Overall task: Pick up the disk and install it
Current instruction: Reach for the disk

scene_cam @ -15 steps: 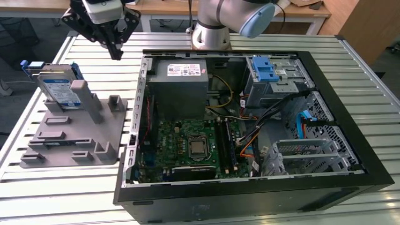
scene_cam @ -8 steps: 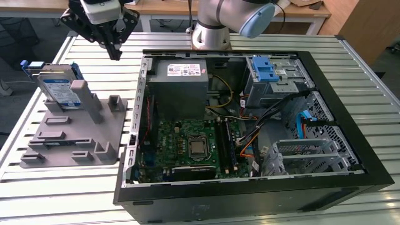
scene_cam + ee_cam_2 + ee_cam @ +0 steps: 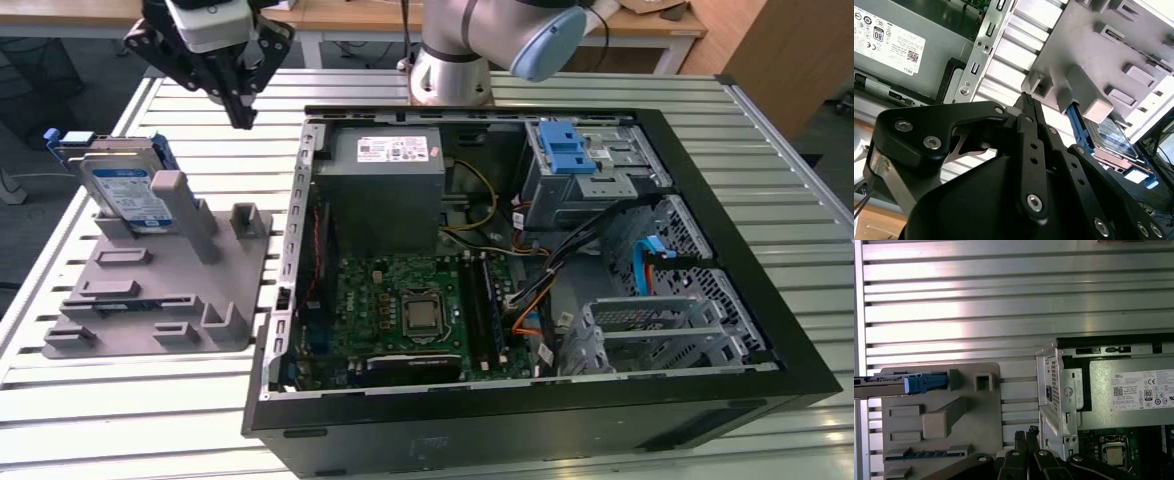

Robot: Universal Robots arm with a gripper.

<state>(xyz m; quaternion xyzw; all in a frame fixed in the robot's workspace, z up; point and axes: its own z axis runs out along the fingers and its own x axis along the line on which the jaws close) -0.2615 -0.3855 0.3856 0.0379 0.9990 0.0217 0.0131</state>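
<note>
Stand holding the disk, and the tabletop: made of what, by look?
Stand: probably plastic, matte grey; uniform dull colour, blocky moulded posts. Tabletop: looks like bare aluminium, brushed silver; parallel ribbed slats with soft glare.

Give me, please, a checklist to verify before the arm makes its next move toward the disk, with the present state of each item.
1. Disk stands upright in the grey stand: ok.
2. Tool holds nothing: ok.
3. Tool open for a grasp: not ok, it is shut.
4. Tool over the disk: not ok, it is off toward the exterior view's right.
5. Computer case open on top: ok.
6. Where in the case the disk goes: cannot tell.
</note>
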